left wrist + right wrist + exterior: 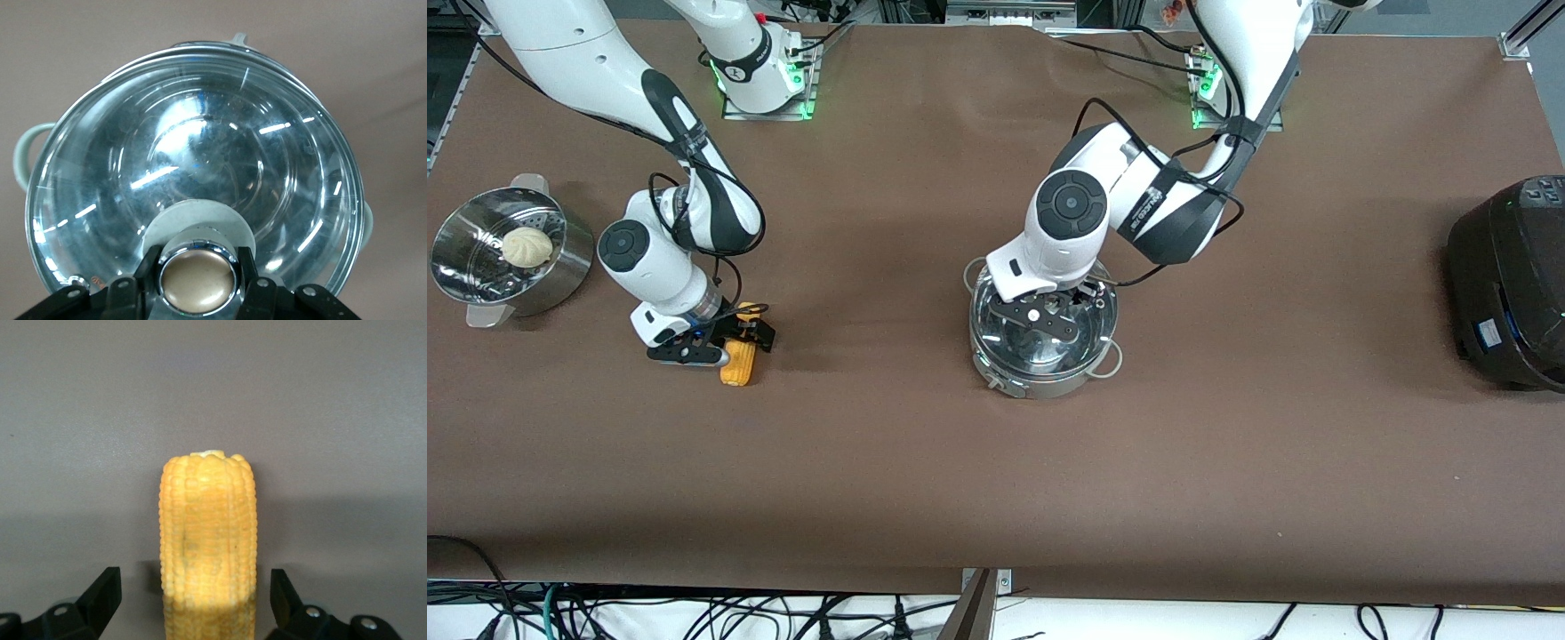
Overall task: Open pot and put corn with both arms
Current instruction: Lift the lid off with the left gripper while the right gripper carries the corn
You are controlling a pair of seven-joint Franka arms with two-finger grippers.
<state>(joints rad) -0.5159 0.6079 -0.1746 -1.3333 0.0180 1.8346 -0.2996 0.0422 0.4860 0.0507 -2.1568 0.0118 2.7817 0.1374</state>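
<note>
The steel pot (1040, 384) stands mid-table with its glass lid (1089, 331) (200, 147) on it. My left gripper (1052, 317) (199, 275) is down over the lid, shut on the tan knob (199, 281), with a finger (148, 265) pressed against each side. The yellow corn (737, 367) (208, 527) lies on the table toward the right arm's end. My right gripper (732, 345) (195, 592) is low over the corn, open. Its fingers (103, 592) straddle the cob with a gap on each side.
A perforated steamer bowl (551, 284) holding a pale bun (527, 246) sits at the right arm's end. A large black cooker (1512, 284) stands at the left arm's end. Brown table surface stretches between the corn and the pot and toward the front camera.
</note>
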